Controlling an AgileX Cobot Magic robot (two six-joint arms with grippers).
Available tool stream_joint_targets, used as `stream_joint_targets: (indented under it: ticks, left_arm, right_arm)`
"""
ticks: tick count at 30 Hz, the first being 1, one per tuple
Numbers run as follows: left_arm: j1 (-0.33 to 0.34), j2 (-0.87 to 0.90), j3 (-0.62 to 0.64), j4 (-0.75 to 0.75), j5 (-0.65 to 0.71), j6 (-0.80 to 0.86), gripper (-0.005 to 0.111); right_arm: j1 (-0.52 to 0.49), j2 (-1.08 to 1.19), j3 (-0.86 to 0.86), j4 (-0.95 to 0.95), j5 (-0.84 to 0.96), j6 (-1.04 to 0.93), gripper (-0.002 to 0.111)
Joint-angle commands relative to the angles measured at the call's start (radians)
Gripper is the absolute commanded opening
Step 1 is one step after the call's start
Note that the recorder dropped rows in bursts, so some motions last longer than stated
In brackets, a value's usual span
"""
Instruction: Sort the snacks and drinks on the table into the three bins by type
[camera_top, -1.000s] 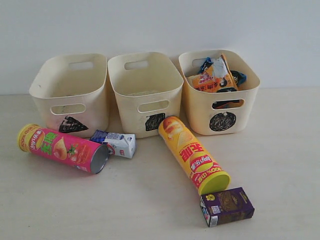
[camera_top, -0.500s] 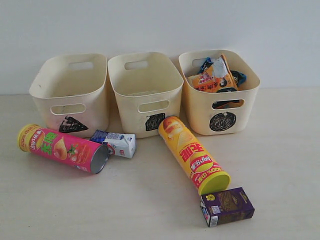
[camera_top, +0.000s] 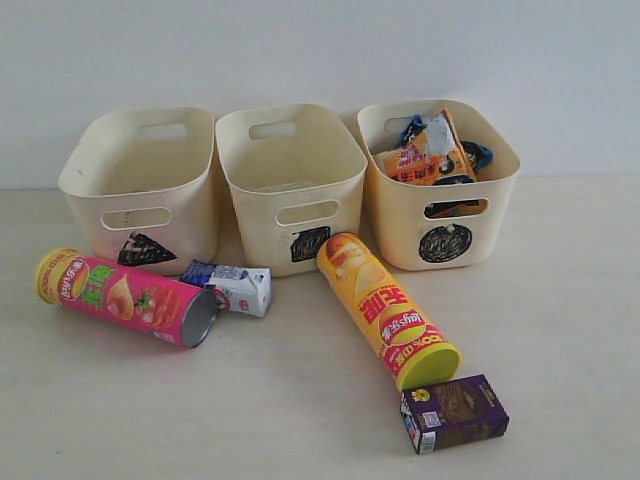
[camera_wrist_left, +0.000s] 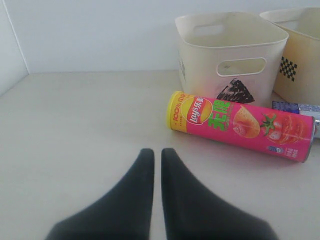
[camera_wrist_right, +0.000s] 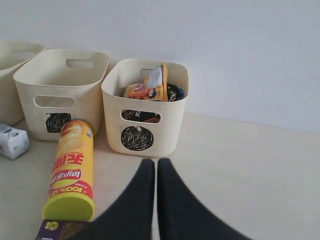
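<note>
The pink chip tube lies on the table before the triangle bin, with the blue-white carton at its metal end. The yellow-red tube lies below the square bin, and the purple carton rests at its lid. The orange-white bag and the blue bag sit in the circle bin. Neither arm shows in the exterior view. My left gripper is shut and empty, short of the pink tube. My right gripper is shut and empty before the circle bin.
A pale wall stands close behind the three bins. In the left wrist view a side wall bounds the table. Bare table lies along the front and at the far right.
</note>
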Motion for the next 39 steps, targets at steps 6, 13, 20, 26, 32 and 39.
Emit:
stream_joint_targets:
  ticks: [6, 13, 20, 26, 32, 39]
  left_arm:
    - [0.001, -0.004, 0.003, 0.002, -0.004, 0.004, 0.004]
    - [0.001, -0.004, 0.003, 0.002, -0.004, 0.004, 0.004]
    - [0.001, -0.004, 0.003, 0.002, -0.004, 0.004, 0.004]
    - [0.001, -0.004, 0.003, 0.002, -0.004, 0.004, 0.004]
    - [0.001, -0.004, 0.003, 0.002, -0.004, 0.004, 0.004]
    - [0.001, -0.004, 0.003, 0.002, -0.004, 0.004, 0.004]
  right_arm:
    - [-0.005, -0.007, 0.005, -0.362, -0.01, 0.491, 0.0]
    - [-0.005, -0.012, 0.016, -0.497, -0.008, 0.62, 0.0]
    - [-0.005, -0.1, 0.085, -0.541, -0.031, 0.67, 0.0]
    - [-0.005, -0.1, 0.123, -0.549, -0.039, 0.688, 0.0]
    - [-0.005, -0.1, 0.197, -0.563, -0.078, 0.688, 0.0]
    - [-0.005, -0.1, 0.247, -0.615, -0.122, 0.726, 0.0]
